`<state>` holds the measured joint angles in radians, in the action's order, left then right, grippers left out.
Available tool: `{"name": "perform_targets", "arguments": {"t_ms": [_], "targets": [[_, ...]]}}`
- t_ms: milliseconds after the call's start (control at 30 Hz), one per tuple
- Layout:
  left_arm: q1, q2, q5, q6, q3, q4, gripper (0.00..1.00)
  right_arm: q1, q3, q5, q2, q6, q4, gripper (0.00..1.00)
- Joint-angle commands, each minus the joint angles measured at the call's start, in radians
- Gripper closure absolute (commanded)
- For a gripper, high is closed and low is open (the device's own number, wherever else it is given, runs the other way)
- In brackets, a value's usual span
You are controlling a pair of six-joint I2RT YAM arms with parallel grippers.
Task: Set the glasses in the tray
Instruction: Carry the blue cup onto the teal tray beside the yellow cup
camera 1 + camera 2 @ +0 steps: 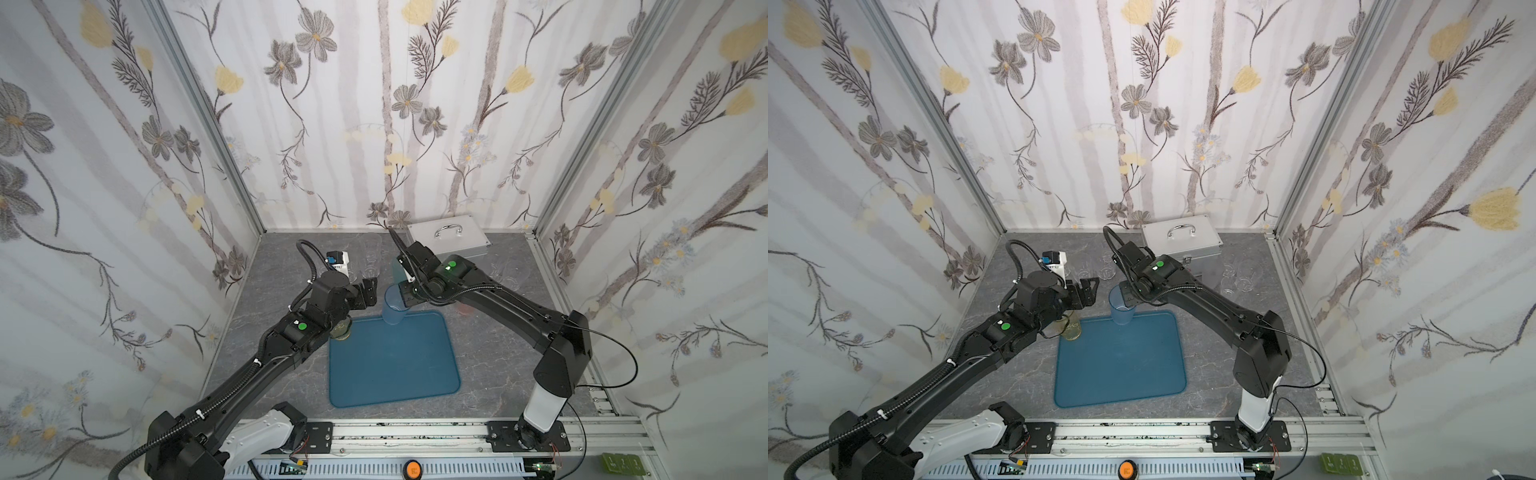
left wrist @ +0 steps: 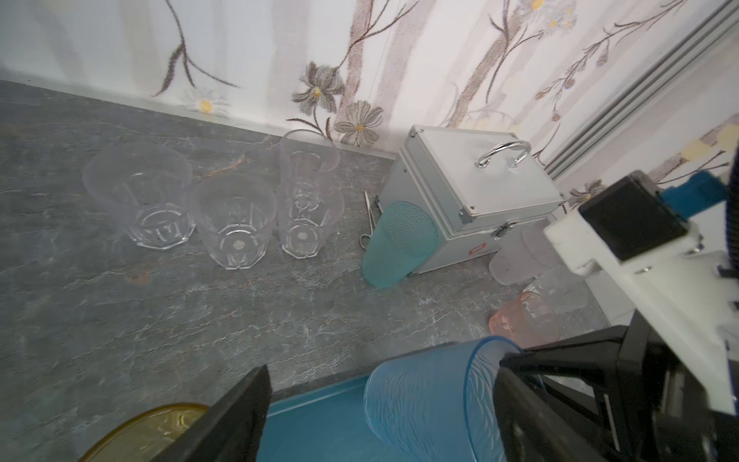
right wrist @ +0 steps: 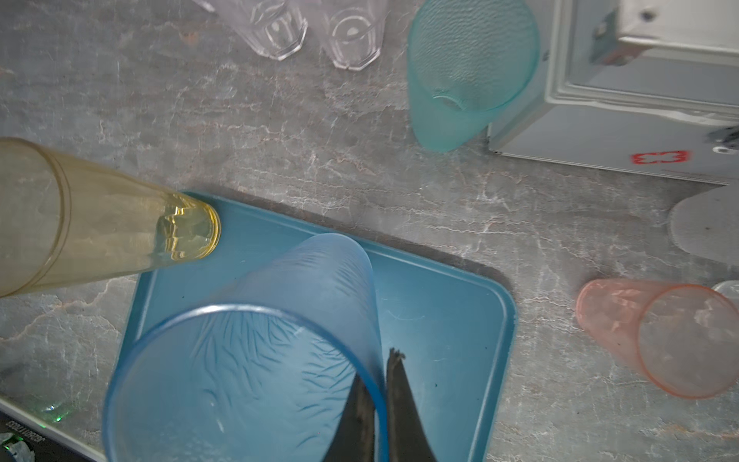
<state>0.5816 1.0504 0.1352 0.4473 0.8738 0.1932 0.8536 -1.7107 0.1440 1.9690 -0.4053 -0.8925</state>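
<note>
A tall blue glass [image 1: 392, 305] [image 1: 1121, 309] stands with its base at the far edge of the teal-blue tray [image 1: 395, 365] [image 1: 1121, 365] [image 3: 440, 320]. My right gripper [image 1: 405, 291] [image 3: 380, 360] is shut on its rim, one finger inside the blue glass [image 3: 248, 360] and one outside. A yellow glass [image 1: 341, 328] [image 3: 100, 232] stands upright in the tray's far left corner, partly under my left arm. My left gripper [image 1: 368, 291] [image 2: 380, 384] hangs open and empty above that corner, left of the blue glass [image 2: 424, 404].
A teal glass [image 2: 400, 244] [image 3: 468, 72] stands beside the silver case [image 1: 446, 237] [image 2: 460, 192] at the back. Four clear glasses [image 2: 236, 224] stand back left. A pink glass [image 3: 660, 340] and more clear glasses [image 1: 507, 274] stand to the right.
</note>
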Motion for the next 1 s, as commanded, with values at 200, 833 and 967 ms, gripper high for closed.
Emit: {"name": "perform_targets", "arguments": {"t_ms": [200,833,967], "targets": [[-0.109,-0.094,0.028,-0.043,-0.048,0.103,0.11,0.090,-0.159,0.005,0.160,0.023,-0.066,0.96],[-0.180,-0.106,-0.016,-0.059,-0.078,0.125,0.11,0.105,-0.307,0.018,0.332,0.028,-0.083,0.96],[-0.180,-0.101,-0.018,-0.058,-0.076,0.126,0.11,0.105,-0.324,0.015,0.342,0.028,-0.080,0.94]]}}
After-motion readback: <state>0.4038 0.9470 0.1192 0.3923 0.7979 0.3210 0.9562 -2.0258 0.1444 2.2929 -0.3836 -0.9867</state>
